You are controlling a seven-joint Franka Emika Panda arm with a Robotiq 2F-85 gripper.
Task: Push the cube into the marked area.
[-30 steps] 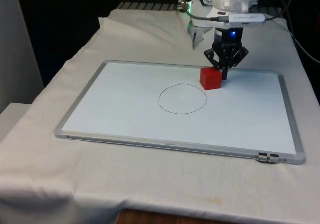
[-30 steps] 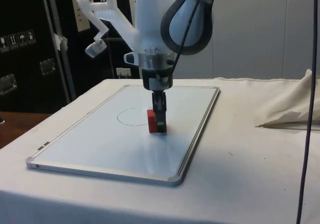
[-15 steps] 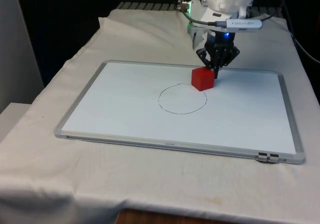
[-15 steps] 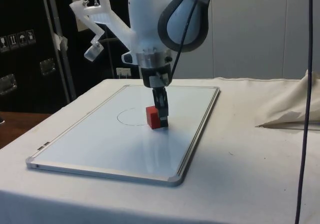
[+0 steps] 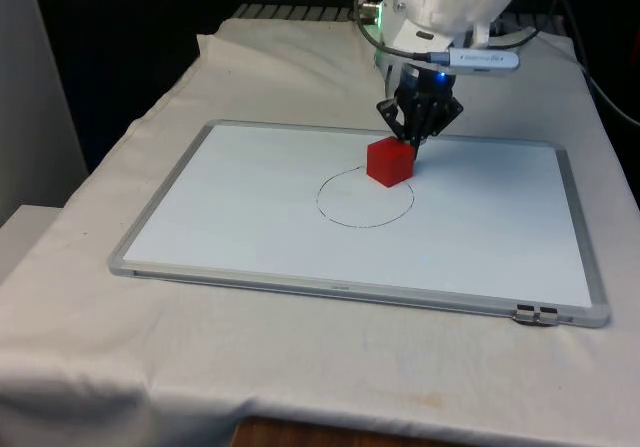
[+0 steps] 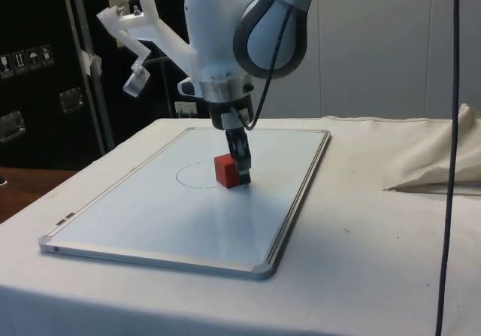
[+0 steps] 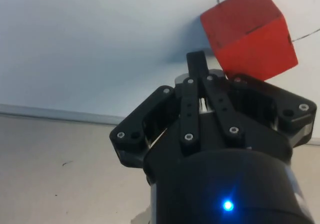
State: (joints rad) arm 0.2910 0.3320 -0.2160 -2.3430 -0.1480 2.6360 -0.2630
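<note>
I am pressing my gripper (image 5: pixel 414 139), its 2 fingers clenched together to make 1 blunt pusher, against the far side of the red cube (image 5: pixel 389 160), which is straddling the far edge of the drawn circle (image 5: pixel 364 198).

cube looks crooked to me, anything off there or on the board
Nothing is damaged or spilled. The red cube sits turned at an angle, straddling the drawn circle's far edge, with the gripper against its far side. The whiteboard lies flat.
</note>
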